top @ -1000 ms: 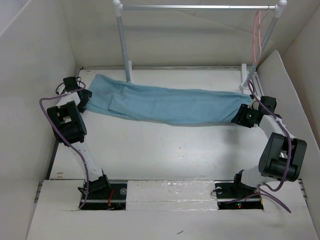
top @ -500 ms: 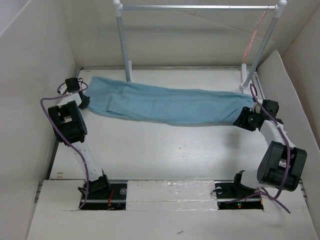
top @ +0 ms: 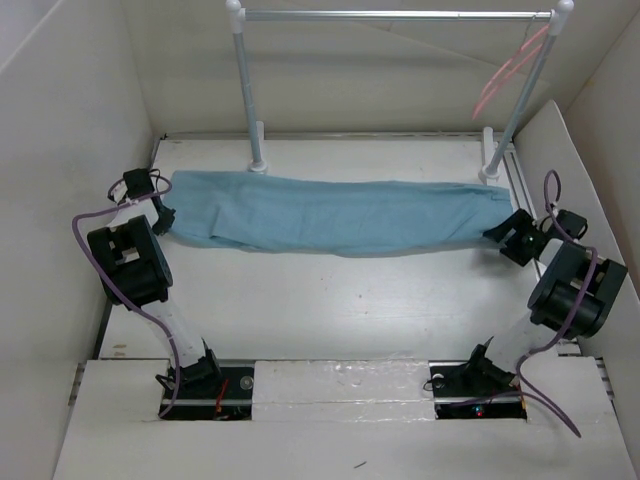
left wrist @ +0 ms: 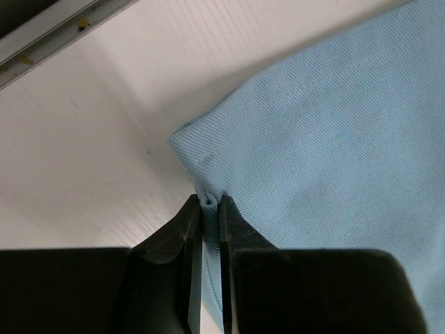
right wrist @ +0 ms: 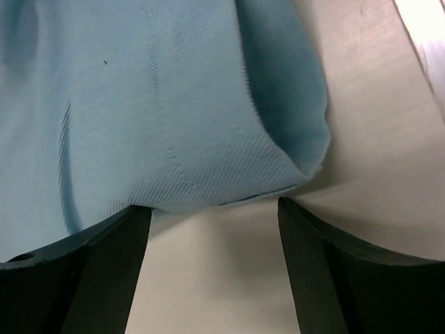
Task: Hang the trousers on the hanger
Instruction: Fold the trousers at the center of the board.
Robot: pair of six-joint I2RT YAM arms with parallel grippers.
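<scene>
While the trousers (top: 340, 212) lay stretched in a long blue band across the far half of the desk (top: 330, 310), one end reached toward each arm. The left end effector (left wrist: 210, 203) was clamped on a small pinch of cloth at the corner of the left end. Its two dark fingers (left wrist: 182, 229) nearly met, with the fabric squeezed between them.

The right end effector (right wrist: 212, 207) stood with its fingers spread wide and held nothing. The hem of the right end lay on the desk just ahead of the gap between them. The cloth ran close to one finger, though the wrist view did not show whether they touched. From above, that end effector sat just beside the right end of the trousers.

The hanger (top: 505, 72) hung at the right end of the silver rail (top: 395, 15), behind the trousers and well apart from them. It was tilted and blurred, close to the right white post (top: 530, 90). The left post (top: 245, 90) stood on the desk just behind the far edge of the cloth, near its left end.
</scene>
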